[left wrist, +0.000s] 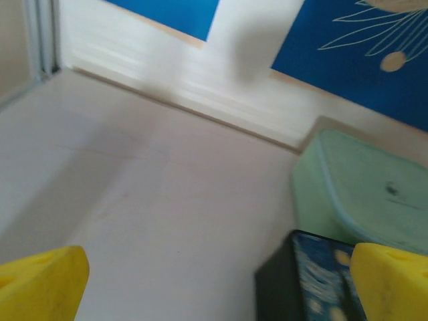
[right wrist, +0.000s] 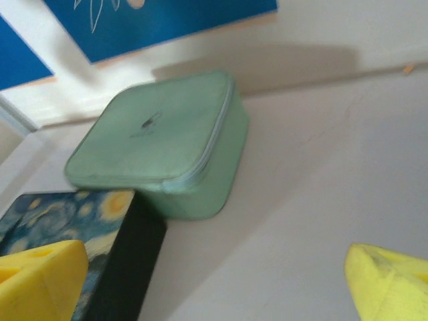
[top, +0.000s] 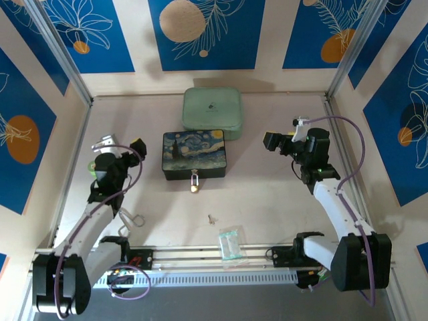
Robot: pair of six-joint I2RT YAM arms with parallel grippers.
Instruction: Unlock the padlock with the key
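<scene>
The top view looks down from above the near edge, taking in the whole worktop (top: 267,200). Both wrist views sit low and close, facing the back wall (left wrist: 167,60), and share the mint-green case (left wrist: 374,194) and the starry-night box (right wrist: 67,214).

On the desk (top: 267,200) there was one padlock (top: 194,182) and one key (top: 210,217). There were two containers, each of its own kind: one dark painted box (top: 193,154) and one pale green case (top: 212,112). There was also one clear packet (top: 231,242). There were two tools, the left tool (top: 122,143) and the right tool (top: 284,132), and each wrist view showed two yellow fingertips (left wrist: 40,281).
</scene>
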